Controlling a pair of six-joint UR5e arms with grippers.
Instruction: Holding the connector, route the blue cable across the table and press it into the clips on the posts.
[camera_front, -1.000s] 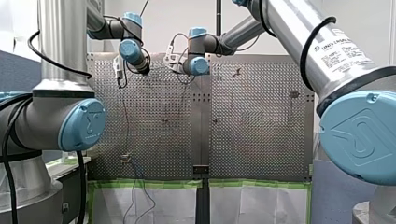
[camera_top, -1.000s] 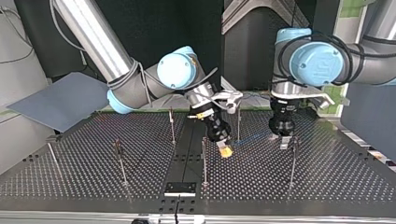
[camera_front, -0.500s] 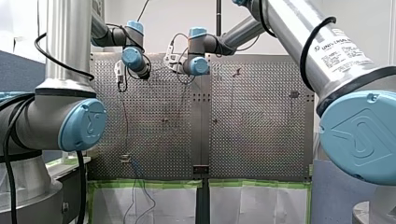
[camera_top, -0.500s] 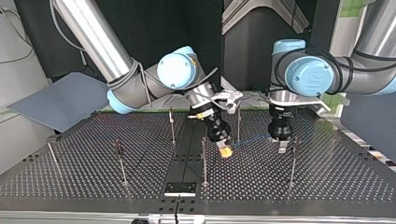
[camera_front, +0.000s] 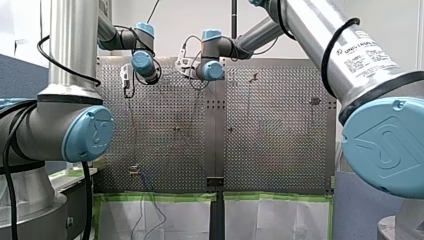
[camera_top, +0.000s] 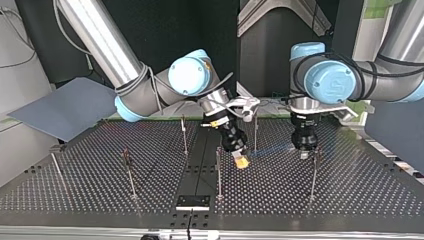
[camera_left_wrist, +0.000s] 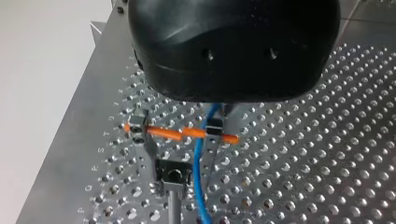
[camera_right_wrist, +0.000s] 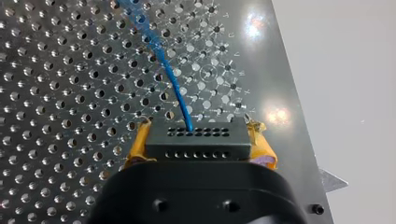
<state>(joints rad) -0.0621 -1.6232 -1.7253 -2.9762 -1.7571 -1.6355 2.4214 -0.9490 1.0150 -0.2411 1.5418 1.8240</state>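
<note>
I judge the routing step is in hand. At the centre of the top view my right gripper (camera_top: 241, 160) is clamped on the connector (camera_right_wrist: 196, 139), a black rectangular block with rows of small holes, squeezed between yellow pads (camera_right_wrist: 262, 148). The blue cable (camera_right_wrist: 164, 63), thin, smooth and limp, leaves it over the perforated metal table (camera_top: 90, 170). Whether my left gripper (camera_top: 304, 153), centre-right, is closed I cannot tell. Under it a forked clip (camera_left_wrist: 173, 174) tops a slim post just beside the cable. Next, I reckon, the cable needs pressing sideways into it.
</note>
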